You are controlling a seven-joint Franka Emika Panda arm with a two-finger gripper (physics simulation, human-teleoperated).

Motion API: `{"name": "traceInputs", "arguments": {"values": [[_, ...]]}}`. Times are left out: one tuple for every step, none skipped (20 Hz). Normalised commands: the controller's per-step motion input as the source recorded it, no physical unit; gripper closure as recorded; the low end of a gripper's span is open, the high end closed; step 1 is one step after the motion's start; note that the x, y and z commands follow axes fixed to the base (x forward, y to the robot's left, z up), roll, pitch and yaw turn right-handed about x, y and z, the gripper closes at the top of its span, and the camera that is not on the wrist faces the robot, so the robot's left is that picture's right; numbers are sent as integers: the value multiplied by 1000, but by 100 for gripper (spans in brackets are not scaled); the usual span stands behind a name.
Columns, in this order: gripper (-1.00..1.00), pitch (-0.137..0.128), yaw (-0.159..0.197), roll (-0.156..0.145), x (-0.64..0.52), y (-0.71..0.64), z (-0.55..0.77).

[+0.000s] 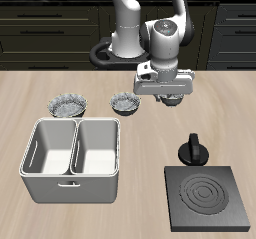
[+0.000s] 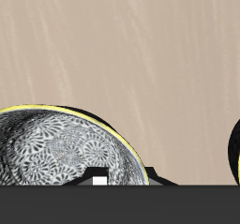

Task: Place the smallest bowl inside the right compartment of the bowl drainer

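Exterior view | smallest bowl (image 1: 125, 104) upright, mouth up | round, no long axis

1. The smallest bowl (image 1: 124, 103) is a small round grey-silver dish with a smooth, round rim and a light, patterned inside. It sits upright on the bench, right of the middle of its width and closer to the back edge than to the front edge. In the wrist view a patterned silver bowl with a yellowish rim shows close up; which bowl it is cannot be told.
2. The bowl drainer (image 1: 72, 188) is a light grey rectangular tub with rounded corners, split by a middle wall into two equal deep wells. It stands upright near the bench's front edge, nearer the front than the smallest bowl and apart from it.
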Motion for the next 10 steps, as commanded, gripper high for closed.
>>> {"name": "traceInputs", "arguments": {"values": [[100,-32,-17,-35,61,-309,372],[100,-10,-18,7,48,-316,389],[100,0,0,0,0,0,0],[100,-147,10,-116,149,-719,975],[100,-57,-14,-13,85,-296,514],[100,-32,-9,-46,78,-456,479],[100,-90,-16,-81,53,-368,563],[100,-60,-5,13,27,-264,529],[100,0,0,0,0,0,0],[100,-46,-74,8,102,-643,1015]]}}
